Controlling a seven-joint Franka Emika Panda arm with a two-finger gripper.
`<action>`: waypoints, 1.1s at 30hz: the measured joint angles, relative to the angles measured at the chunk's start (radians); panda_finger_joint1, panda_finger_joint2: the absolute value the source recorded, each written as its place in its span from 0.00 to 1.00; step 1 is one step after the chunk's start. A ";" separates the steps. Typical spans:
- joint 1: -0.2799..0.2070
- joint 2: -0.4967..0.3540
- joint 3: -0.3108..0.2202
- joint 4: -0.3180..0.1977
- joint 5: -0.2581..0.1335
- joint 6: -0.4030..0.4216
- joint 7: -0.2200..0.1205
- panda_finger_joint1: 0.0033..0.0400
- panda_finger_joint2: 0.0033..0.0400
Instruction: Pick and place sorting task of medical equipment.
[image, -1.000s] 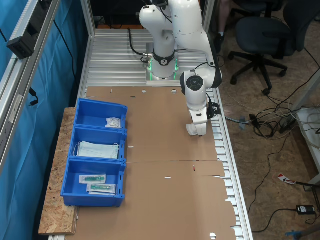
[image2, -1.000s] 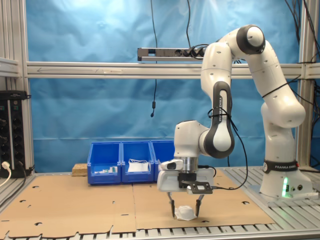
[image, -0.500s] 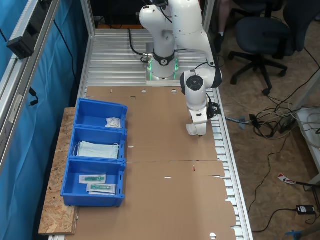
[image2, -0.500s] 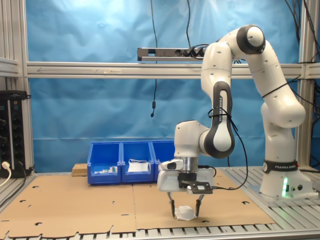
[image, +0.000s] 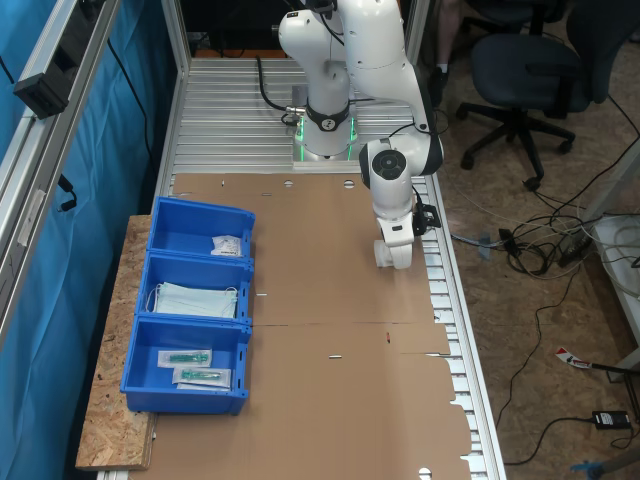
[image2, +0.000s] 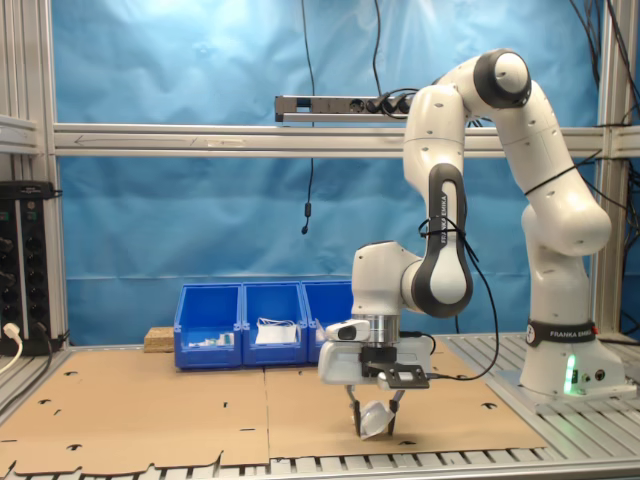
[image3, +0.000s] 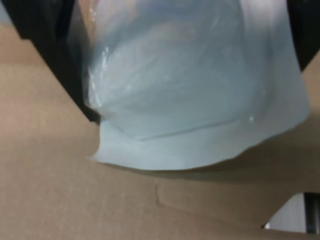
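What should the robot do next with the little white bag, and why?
Probably lift it straight up. The gripper is closing on the white packet, low over the cardboard, and the blue bins sit across the table.

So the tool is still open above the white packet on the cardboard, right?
No. The second exterior view shows the tool closing on the white packet, which sits tilted between the fingers just above the cardboard; the wrist view shows the packet between the fingers too.

Brown cardboard (image: 320, 300) covers the aluminium table (image: 225, 125), carrying three blue bins (image: 195, 300).
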 joint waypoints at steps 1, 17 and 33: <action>0.000 -0.001 0.000 -0.001 0.000 0.000 0.000 0.63 0.63; 0.000 -0.004 -0.003 -0.006 0.000 0.002 -0.018 0.16 0.16; -0.007 -0.053 -0.039 -0.019 0.000 0.002 -0.034 0.10 0.10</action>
